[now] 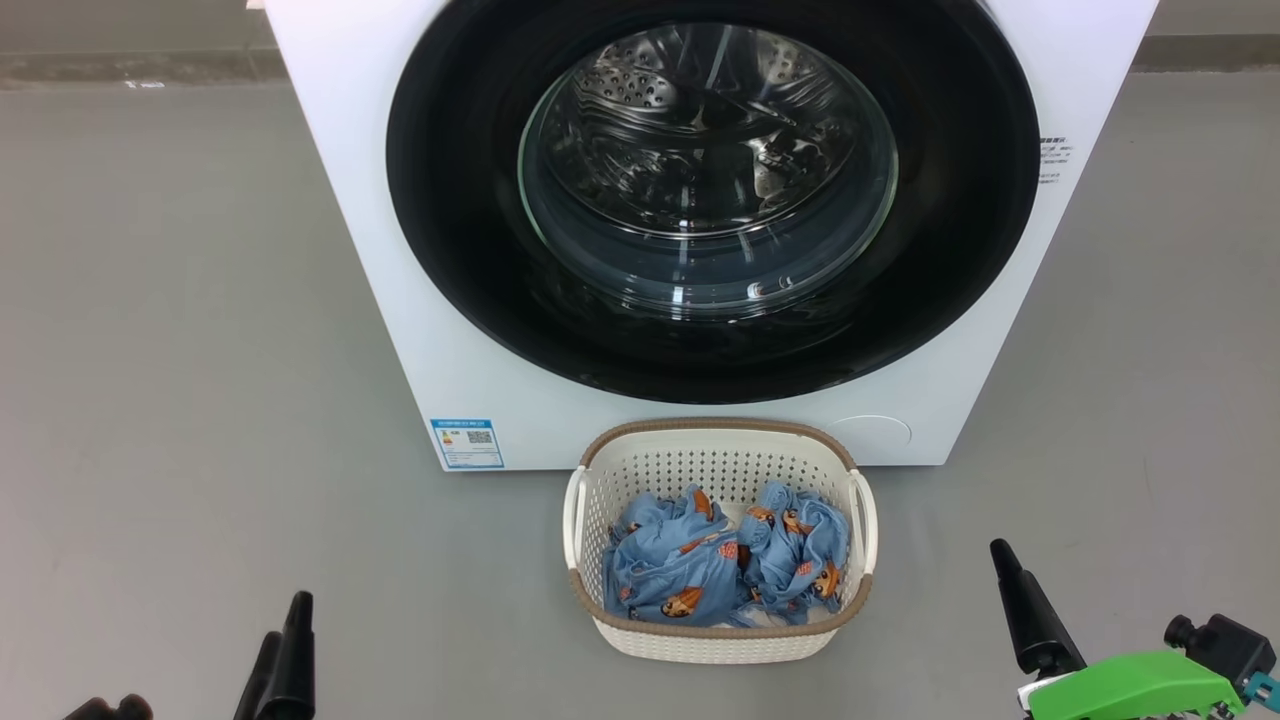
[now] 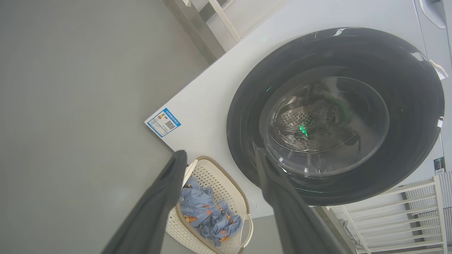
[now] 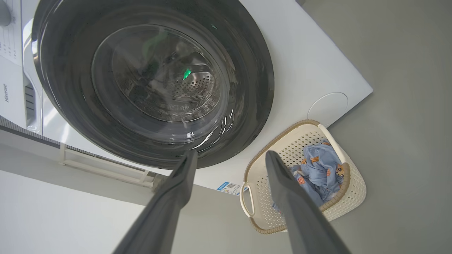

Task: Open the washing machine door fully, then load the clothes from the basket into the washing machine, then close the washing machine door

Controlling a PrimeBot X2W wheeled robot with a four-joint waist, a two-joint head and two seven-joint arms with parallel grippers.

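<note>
The washing machine [image 1: 345, 190] stands straight ahead, white and boxy. Its door [image 1: 710, 180], a wide black rim round a clear glass bowl, lies flat against the front, and the steel drum shows through the glass. On the floor in front sits the basket [image 1: 715, 428], cream with a brown rim. Inside it lie the clothes [image 1: 720, 565], crumpled light blue fabric with orange figures. My left gripper [image 2: 220, 155] is open and holds nothing, low at the left [image 1: 285, 630]. My right gripper [image 3: 231, 157] is open too, with one dark finger [image 1: 1025, 610] at the lower right, apart from the basket.
Grey floor [image 1: 180, 400] spreads on both sides of the machine and basket. A blue label [image 1: 467, 443] marks the machine's lower left corner, a round cover [image 1: 868, 432] its lower right. A white slatted rack [image 2: 399, 208] stands beside the machine.
</note>
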